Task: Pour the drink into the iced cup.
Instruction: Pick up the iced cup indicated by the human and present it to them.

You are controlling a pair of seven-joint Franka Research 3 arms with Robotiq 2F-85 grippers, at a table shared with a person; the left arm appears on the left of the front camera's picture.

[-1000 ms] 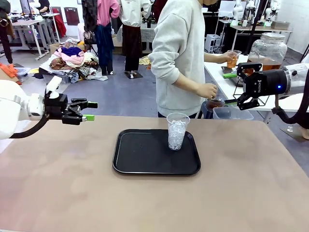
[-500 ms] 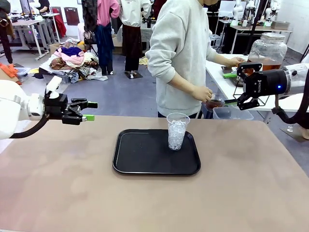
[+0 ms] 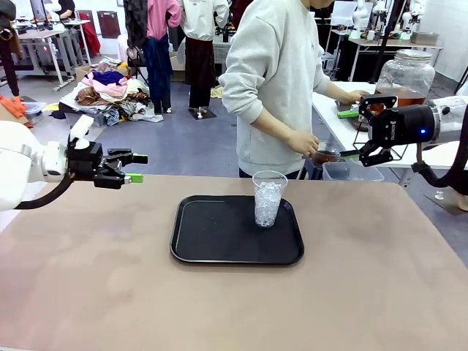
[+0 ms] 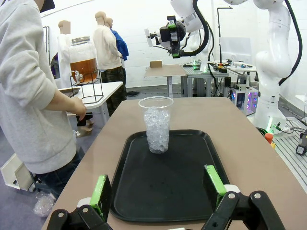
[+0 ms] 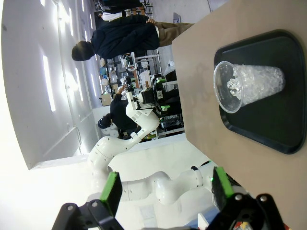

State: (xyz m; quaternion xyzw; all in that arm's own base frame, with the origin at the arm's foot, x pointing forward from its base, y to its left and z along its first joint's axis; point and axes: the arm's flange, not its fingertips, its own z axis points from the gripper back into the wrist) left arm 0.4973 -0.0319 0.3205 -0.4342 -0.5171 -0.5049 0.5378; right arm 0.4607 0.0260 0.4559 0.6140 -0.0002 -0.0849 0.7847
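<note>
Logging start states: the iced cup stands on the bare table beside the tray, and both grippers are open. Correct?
Not quite: the cup stands on the tray, near its far edge, as the front view shows. The left gripper and right gripper are indeed open.

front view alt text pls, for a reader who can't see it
A clear cup of ice stands on a black tray, with the left pincer and right pincer open and raised at either side. Behind, a person in grey reaches toward a glass jar of amber drink.
</note>
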